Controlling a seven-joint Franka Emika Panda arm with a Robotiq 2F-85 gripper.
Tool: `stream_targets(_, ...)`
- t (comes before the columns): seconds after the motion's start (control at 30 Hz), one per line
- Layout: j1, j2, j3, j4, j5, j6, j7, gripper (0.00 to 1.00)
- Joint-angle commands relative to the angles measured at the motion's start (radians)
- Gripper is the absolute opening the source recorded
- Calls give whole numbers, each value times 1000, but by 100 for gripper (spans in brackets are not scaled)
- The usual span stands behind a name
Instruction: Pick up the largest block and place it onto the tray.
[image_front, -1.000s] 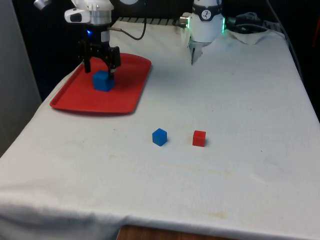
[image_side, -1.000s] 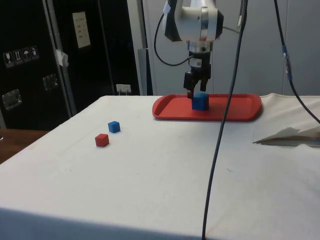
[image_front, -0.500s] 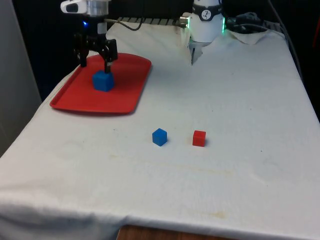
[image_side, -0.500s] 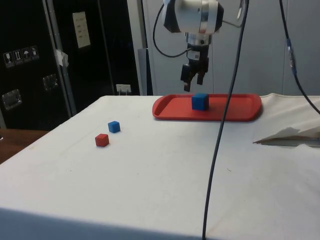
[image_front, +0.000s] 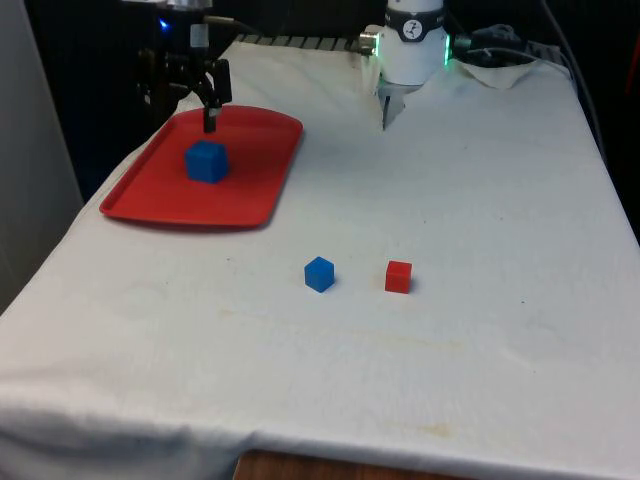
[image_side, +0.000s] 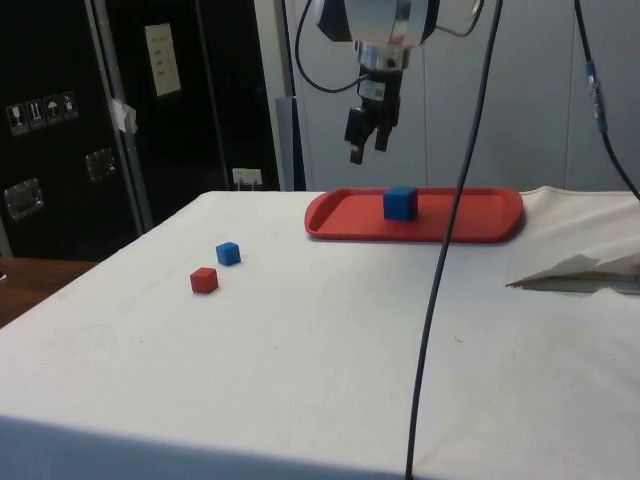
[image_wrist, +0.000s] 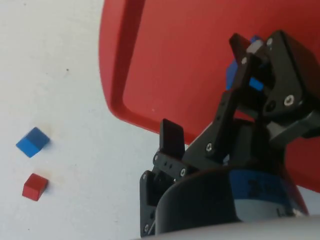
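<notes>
While the large blue block (image_front: 206, 161) is sitting flat on the red tray (image_front: 150, 195), just below the claw (image_front: 187, 93), the claw is hanging open and empty, apparently having delivered it; the small blue block (image_front: 319, 273) and red block (image_front: 398, 276) are lying close together on the surface (image_front: 450, 200), being too small to qualify.

Count: 3 blocks total. 2 blue: one large blue block (image_front: 206, 161) and one small blue block (image_front: 319, 273). 1 small red block (image_front: 398, 276). 1 red tray (image_front: 255, 190).
</notes>
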Motion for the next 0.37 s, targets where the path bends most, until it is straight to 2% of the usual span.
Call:
stream_targets(0.0,15,3,-15,-1,-23,-7,19,100)
stream_targets(0.03,2,-2,-1,2,-3,0,1,100)
stream_targets(0.07,18,2,-17,1,-28,-6,21,100)
stream_targets(0.23,30,-6,-19,13,-59,1,43,100)
stream_targets(0.3,27,-7,-17,15,-65,2,42,100)
stream_targets(0.33,18,-10,-5,19,-52,3,31,100)
